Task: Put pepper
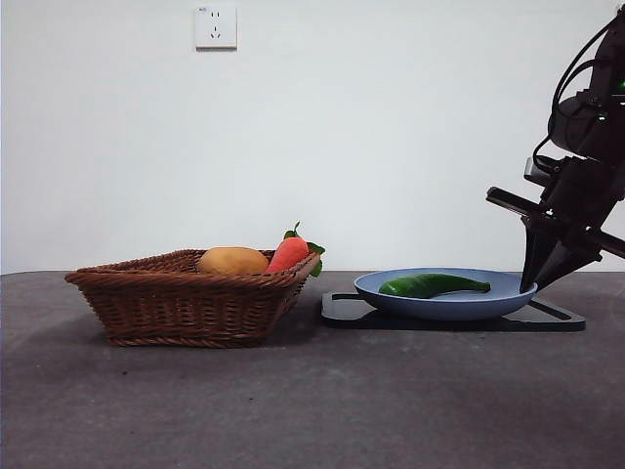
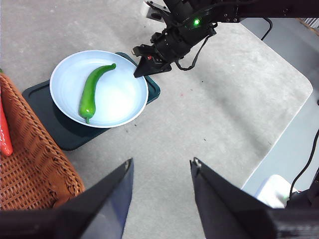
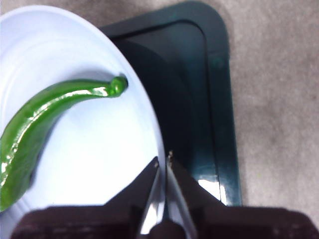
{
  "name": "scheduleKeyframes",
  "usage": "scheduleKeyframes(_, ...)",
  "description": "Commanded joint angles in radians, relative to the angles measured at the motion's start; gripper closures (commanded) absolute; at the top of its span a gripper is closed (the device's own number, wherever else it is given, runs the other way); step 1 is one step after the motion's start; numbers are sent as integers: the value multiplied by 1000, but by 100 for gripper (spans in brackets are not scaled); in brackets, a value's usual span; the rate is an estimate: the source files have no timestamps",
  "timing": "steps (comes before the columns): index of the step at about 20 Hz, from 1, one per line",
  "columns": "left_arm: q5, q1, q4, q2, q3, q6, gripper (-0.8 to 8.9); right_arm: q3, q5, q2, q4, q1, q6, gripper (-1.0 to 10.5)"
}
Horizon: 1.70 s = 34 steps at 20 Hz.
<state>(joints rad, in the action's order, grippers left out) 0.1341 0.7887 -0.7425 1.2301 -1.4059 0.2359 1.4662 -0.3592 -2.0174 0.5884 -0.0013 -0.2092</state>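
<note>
Front view, from the left: a brown wicker basket sits on the grey counter, holding a yellow-orange oval fruit and a red-orange carrot-like item with green leaves. Just beside it, a dark tray carries a pale blue plate, and the pepper lies across the plate, free of any grip. At the plate's right edge the right tool points down, its jaws pressed nearly together with only a sliver between them, gripping the plate's rim; the right wrist view places its tips right over the plate's rim. The left tool hovers above bare counter, well apart from the plate, jaws partly open and empty.
</note>
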Motion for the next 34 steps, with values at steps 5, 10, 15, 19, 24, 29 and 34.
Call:
scheduleKeyframes(5, -3, 11, -4, 10, -21, -4, 608, 26, -2, -14, 3, -8, 21, 775)
scheduleKeyframes(10, -15, 10, -18, 10, -21, -36, 608, 26, -6, 171, 85, -27, 44, 775)
scheduleKeyframes(15, -86, 9, -48, 10, -21, -91, 608, 26, -10, 494, 297, 9, 140, 777)
scheduleKeyframes(19, -85, 8, -53, 10, -21, -134, 608, 26, -9, 742, 504, 89, 183, 779)
scheduleKeyframes(24, -81, 8, -58, 10, -21, -136, 608, 26, -9, 954, 674, 195, 185, 780)
scheduleKeyframes(29, -81, 8, -82, 10, -21, -135, 736, 25, -9, 1030, 785, 239, 212, 878)
scheduleKeyframes(34, -81, 8, -89, 10, -21, -135, 807, 25, -9, 1033, 784, 239, 244, 936)
